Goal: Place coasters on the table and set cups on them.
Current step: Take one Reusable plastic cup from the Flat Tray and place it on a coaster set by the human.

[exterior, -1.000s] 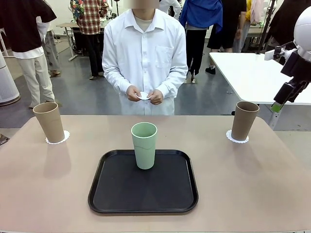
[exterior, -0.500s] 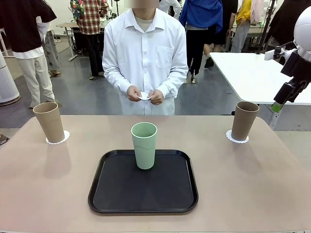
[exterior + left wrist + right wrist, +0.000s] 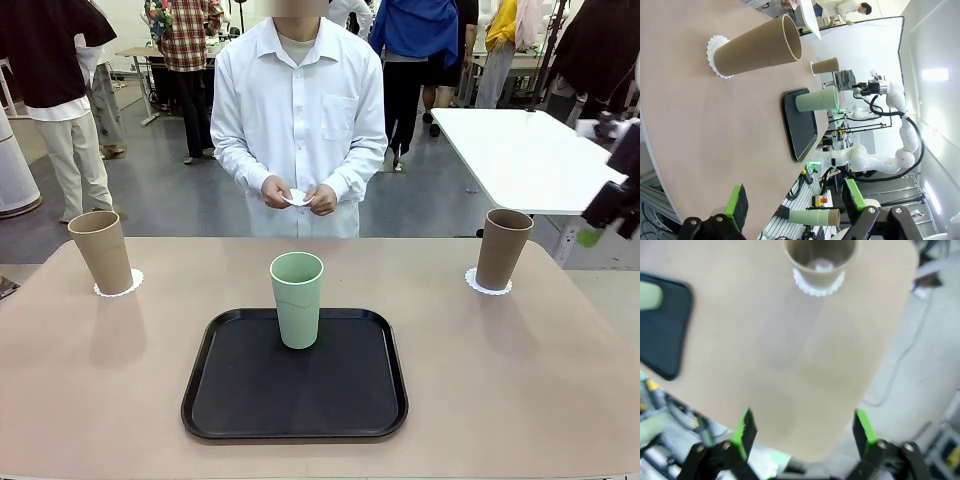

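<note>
My left tool (image 3: pixel 796 200) hung beside the left end of the table (image 3: pixel 520 380), its green-padded fingers apart with nothing between them. The left tan cup (image 3: pixel 100 250) stood closest to it, upright on the left coaster (image 3: pixel 122 284) at the far left of the table, with the lacy edge showing round its base.

My right tool (image 3: pixel 804 432) was up over the right end of the table, fingers likewise spread and empty. From the front it was only a blurred dark shape at the right edge. Below it and farther off, the right tan cup (image 3: pixel 503 247) stood on the right coaster (image 3: pixel 487 285) at the far right of the table, well apart from the fingers.

The green cup (image 3: pixel 297 298) stood upright at the far middle of the black tray (image 3: pixel 295 400), which lay on the near centre of the table between the two tan cups. No coaster was under it.

Across the table, a person in a white shirt stood with both hands (image 3: pixel 322 200) together at waist height, holding a third coaster (image 3: pixel 296 197) between the fingers, above and beyond the far edge of the table.
</note>
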Motion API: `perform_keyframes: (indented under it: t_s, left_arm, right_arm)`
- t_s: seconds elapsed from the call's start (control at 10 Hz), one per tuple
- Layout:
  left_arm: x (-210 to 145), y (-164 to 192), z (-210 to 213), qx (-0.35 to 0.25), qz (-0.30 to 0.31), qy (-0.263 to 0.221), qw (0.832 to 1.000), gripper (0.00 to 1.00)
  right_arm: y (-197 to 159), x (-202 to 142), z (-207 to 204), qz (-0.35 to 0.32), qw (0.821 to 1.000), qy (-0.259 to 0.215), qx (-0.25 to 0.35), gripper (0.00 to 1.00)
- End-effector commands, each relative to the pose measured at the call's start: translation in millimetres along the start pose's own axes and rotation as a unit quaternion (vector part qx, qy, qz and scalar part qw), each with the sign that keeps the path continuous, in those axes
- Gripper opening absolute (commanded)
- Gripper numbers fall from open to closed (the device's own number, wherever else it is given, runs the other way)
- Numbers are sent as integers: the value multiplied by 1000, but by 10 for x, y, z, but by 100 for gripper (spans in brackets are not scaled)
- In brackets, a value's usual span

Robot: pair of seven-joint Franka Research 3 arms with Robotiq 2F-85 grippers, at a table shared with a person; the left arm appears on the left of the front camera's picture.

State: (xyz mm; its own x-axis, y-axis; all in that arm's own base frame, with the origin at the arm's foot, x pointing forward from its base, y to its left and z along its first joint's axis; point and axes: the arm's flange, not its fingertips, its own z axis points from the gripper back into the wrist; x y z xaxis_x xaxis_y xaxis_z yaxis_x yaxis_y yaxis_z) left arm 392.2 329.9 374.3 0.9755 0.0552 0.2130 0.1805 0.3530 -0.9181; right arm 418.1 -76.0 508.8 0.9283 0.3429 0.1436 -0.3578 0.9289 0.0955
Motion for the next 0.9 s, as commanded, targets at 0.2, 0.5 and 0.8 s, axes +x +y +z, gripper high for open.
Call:
perform_keyframes:
  t_s: [0.2, 0.5, 0.8]
  left_arm:
    - [-19, -25, 14, -3, -3, -1, 1000, 100]
    - [-19, -25, 14, -3, -3, -1, 1000, 100]
    - [-19, -25, 14, -3, -3, -1, 1000, 100]
  right_arm:
    - [-240, -474, 54, -37, 972, -99, 208, 100]
    - [-773, -777, 85, -44, 921, -179, 343, 100]
    - [-1370, -1185, -116, -79, 871, -223, 430, 100]
